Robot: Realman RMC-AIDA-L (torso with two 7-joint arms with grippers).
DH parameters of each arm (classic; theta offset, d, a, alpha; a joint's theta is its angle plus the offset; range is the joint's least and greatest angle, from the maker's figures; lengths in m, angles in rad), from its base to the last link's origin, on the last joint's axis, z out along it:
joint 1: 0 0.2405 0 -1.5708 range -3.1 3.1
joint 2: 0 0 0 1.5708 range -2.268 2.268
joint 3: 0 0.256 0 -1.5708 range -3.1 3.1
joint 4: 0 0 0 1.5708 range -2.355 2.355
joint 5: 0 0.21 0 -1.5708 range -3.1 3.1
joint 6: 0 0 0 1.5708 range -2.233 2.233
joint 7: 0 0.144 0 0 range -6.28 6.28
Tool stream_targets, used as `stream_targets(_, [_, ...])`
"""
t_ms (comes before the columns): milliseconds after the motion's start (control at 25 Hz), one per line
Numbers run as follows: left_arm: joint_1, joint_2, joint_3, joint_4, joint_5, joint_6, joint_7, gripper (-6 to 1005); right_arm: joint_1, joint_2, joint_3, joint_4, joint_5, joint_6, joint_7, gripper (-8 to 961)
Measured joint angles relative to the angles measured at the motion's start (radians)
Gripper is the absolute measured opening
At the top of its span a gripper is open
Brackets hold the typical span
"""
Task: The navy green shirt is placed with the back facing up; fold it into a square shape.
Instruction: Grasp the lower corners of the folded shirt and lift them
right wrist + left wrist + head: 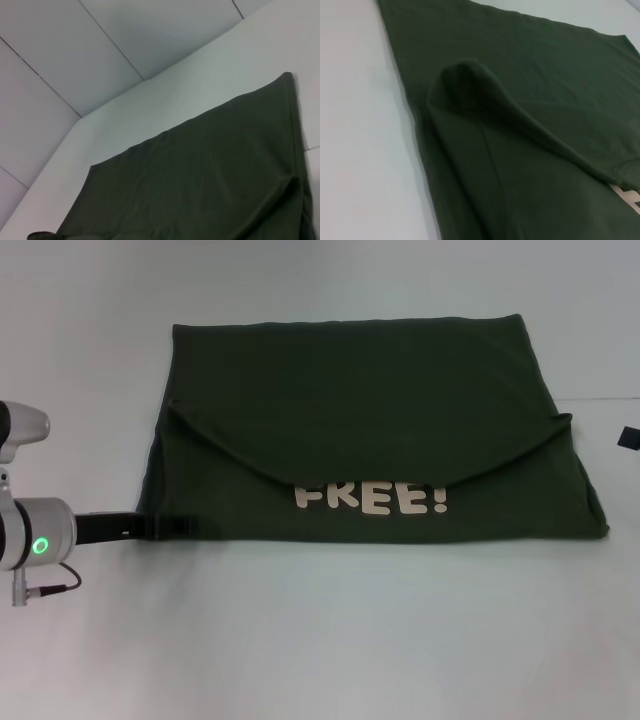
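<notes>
Olive-green fabric fills the middle of the head view: the shirt (370, 390) lies flat on a white table (320, 640), its far part folded toward the near side in a curved flap that half covers pale letters (372, 499) reading FREE!; the left gripper (185, 527) lies low at the shirt's near-left corner, touching the hem, and I cannot tell how far open it is; a small dark tip (629, 437) shows at the right edge. Left wrist view: the shirt (530, 80) close up, one fold raised. Right wrist view: the shirt's (200, 175) far edge, white table (165, 100) and wall beyond.
</notes>
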Motion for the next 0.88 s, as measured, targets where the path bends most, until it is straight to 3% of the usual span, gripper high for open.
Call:
stream_targets(560, [0.005,-0.003,0.007,0.000,0.002,-0.040,0.008,668,-0.004,0.002,-0.005,0.000,0.000,0.000,0.002,738])
stream_targets(760, [0.006,-0.003,0.008,0.000,0.003,-0.043,0.009,506,-0.004,0.001,-0.006,0.000,0.000,0.000,0.002,737])
stream_targets(880, [0.007,-0.003,0.009,0.000,0.004,-0.046,0.009,485,-0.004,0.000,-0.006,0.000,0.000,0.000,0.002,737])
